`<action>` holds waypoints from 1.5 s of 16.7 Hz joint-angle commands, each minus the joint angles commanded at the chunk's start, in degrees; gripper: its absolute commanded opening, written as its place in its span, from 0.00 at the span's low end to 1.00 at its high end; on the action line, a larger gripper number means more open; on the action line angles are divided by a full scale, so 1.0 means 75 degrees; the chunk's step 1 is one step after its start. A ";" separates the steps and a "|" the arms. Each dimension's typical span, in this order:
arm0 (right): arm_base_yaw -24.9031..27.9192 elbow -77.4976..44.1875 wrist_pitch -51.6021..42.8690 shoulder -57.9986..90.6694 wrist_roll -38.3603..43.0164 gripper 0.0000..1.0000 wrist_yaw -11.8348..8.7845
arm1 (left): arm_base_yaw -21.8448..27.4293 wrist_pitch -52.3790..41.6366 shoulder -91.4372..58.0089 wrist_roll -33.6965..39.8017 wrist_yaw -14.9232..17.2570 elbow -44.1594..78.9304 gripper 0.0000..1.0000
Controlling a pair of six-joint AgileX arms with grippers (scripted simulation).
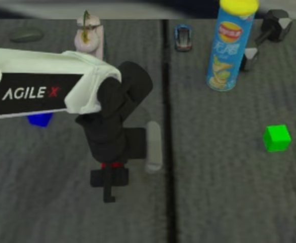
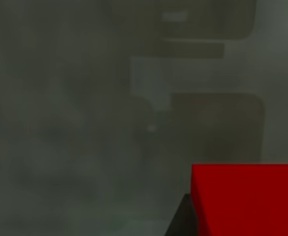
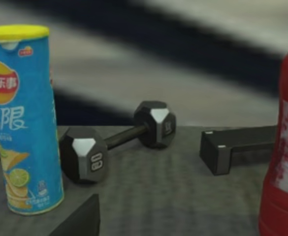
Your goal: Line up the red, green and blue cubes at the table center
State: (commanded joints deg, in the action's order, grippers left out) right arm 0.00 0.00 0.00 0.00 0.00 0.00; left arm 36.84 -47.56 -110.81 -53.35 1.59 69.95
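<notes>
red cube [image 2: 247,199] sits within the left gripper [image 1: 110,174], left of the seam [image 1: 169,152]

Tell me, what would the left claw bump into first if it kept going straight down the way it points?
Probably the dark grey tabletop; the left claw points downward with the small red cube between its fingers.

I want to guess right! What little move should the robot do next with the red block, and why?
Probably lower the left gripper and set the red cube down just left of the seam. The cube sits in that gripper; the green cube and blue cube lie apart.
</notes>
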 joint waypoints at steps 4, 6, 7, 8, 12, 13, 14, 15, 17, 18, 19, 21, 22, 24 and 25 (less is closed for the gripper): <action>0.0000 0.0000 0.0000 0.0000 0.0000 1.00 0.0000 | 0.0000 0.0000 0.0000 0.0000 0.0000 0.0000 0.08; 0.0000 0.0000 0.0000 0.0000 0.0000 1.00 0.0000 | 0.0000 0.0000 0.0000 0.0000 0.0000 0.0000 0.23; 0.0000 0.0000 0.0000 0.0000 0.0000 1.00 0.0000 | 0.0000 0.0000 0.0000 0.0000 0.0000 0.0000 0.30; 0.0000 0.0000 0.0000 0.0000 0.0000 1.00 0.0000 | 0.0000 0.0000 0.0000 0.0000 0.0000 0.0000 0.38; 0.0000 0.0000 0.0000 0.0000 0.0000 1.00 0.0000 | 0.0000 0.0000 0.0000 0.0000 0.0000 0.0000 0.68; 0.0000 0.0000 0.0000 0.0000 0.0000 1.00 0.0000 | 0.0000 0.0000 0.0000 0.0000 0.0000 0.0000 0.75; 0.0000 0.0000 0.0000 0.0000 0.0000 1.00 0.0000 | 0.0000 0.0000 0.0000 0.0000 0.0000 0.0000 0.83; 0.0000 0.0000 0.0000 0.0000 0.0000 1.00 0.0000 | 0.0000 0.0000 0.0000 0.0000 0.0000 0.0000 0.90; 0.0000 0.0000 0.0000 0.0000 0.0000 1.00 0.0000 | 0.0000 0.0000 0.0000 0.0000 0.0000 0.0000 1.00; 0.0000 0.0000 0.0000 0.0000 0.0000 1.00 0.0000 | 0.0000 0.0000 0.0000 0.0000 0.0000 0.0000 1.00; 0.0000 0.0000 0.0000 0.0000 0.0000 1.00 0.0000 | 0.0000 0.0000 0.0000 0.0000 0.0000 0.0000 1.00; 0.0000 0.0000 0.0000 0.0000 0.0000 1.00 0.0000 | 0.0000 0.0000 0.0000 0.0000 0.0000 0.0000 1.00; 0.0000 0.0000 0.0000 0.0000 0.0000 1.00 0.0000 | 0.0000 0.0000 0.0000 0.0000 0.0000 0.0000 1.00; 0.0000 0.0000 0.0000 0.0000 0.0000 1.00 0.0000 | 0.0000 0.0000 0.0000 0.0000 0.0000 0.0000 1.00; 0.0000 0.0000 0.0000 0.0000 0.0000 1.00 0.0000 | -0.0009 -0.0002 0.0006 0.0000 0.0000 0.0002 1.00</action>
State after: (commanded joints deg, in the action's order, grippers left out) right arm 0.00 0.00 0.00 0.00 0.00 0.00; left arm 36.77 -47.57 -110.76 -53.35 1.59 69.97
